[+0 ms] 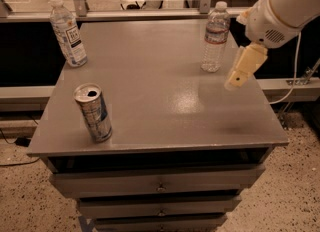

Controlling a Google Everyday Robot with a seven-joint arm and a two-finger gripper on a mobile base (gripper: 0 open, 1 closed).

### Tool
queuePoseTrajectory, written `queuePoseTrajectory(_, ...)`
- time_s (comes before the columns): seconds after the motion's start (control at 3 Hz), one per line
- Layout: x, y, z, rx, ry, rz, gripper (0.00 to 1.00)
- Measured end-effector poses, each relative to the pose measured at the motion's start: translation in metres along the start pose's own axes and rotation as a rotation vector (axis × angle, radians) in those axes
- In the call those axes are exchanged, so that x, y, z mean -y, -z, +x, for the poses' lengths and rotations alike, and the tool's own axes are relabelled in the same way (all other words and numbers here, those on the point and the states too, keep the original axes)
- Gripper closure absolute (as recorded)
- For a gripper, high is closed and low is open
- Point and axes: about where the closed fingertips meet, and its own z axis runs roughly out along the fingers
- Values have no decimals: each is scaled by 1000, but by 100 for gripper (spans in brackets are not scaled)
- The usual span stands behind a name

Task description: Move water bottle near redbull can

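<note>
the water bottle [215,36] stands upright near the far right corner of the grey cabinet top [165,101], well apart from the redbull can [93,112], which stands by the near left edge with its top opened. the gripper [239,76], a cream-coloured piece under a rounded white wrist, hangs just to the right of the water bottle and low over the right side of the top, not touching the bottle; whether it is open or closed cannot be told from this angle

the bottle is thin clear plastic with ribs around its body, a white cap and a narrow red-and-white band. it will likely be light and give under a hard squeeze. being tall and narrow, it could tip if nudged high up. the best hold looks to be across the ribbed body near mid height, at or just below the band, where the ribs should resist slipping. the top is smooth, faintly glossy metal or paint, so a pushed bottle might slide. a second bottle with a large white label [67,31] stands at the far left corner and is not the target
</note>
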Motion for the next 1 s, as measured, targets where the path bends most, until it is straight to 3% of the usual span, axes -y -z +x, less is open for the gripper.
queuePoseTrajectory(0.33,37,-20,0,2,-46,92,0)
queuePoseTrajectory(0.67,62,-33,4,26,-107,139,0)
queuePoseTrajectory(1.0,77,-45,0,93,-164,136,0)
